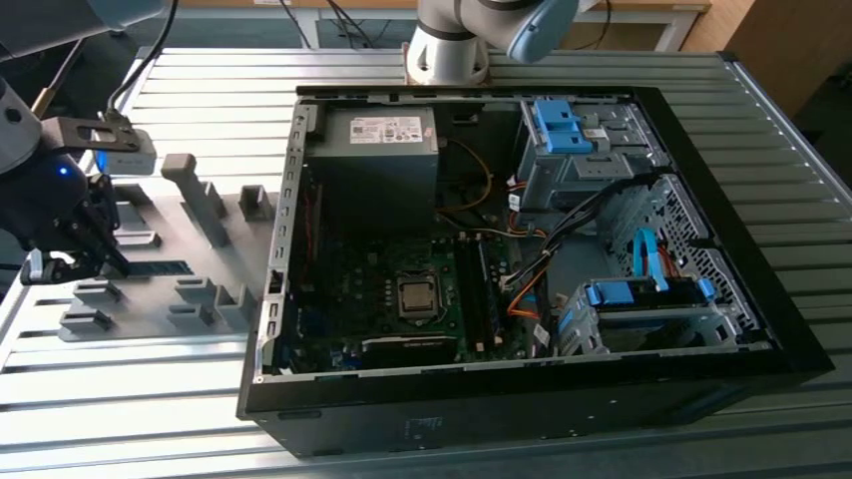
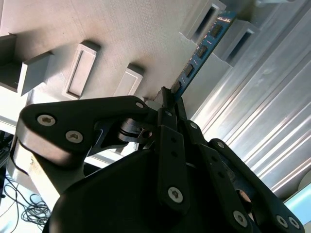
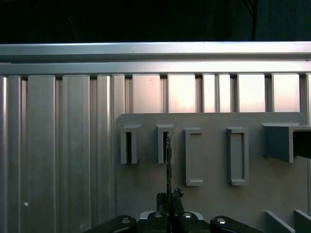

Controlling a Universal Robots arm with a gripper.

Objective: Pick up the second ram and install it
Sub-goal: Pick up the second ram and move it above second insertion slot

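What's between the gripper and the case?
The ram and grey fixture blocks on their plate, seen in the exterior view.

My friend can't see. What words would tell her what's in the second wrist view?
A black pincer pinches one end of the second ram, a thin blue strip with dark chips, whose far end sits between grey fixture blocks on a grey plate. The plate rests on a ribbed metal table.

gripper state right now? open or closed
Gripper: closed on one end of the second ram; its other end sits between grey fixture blocks.
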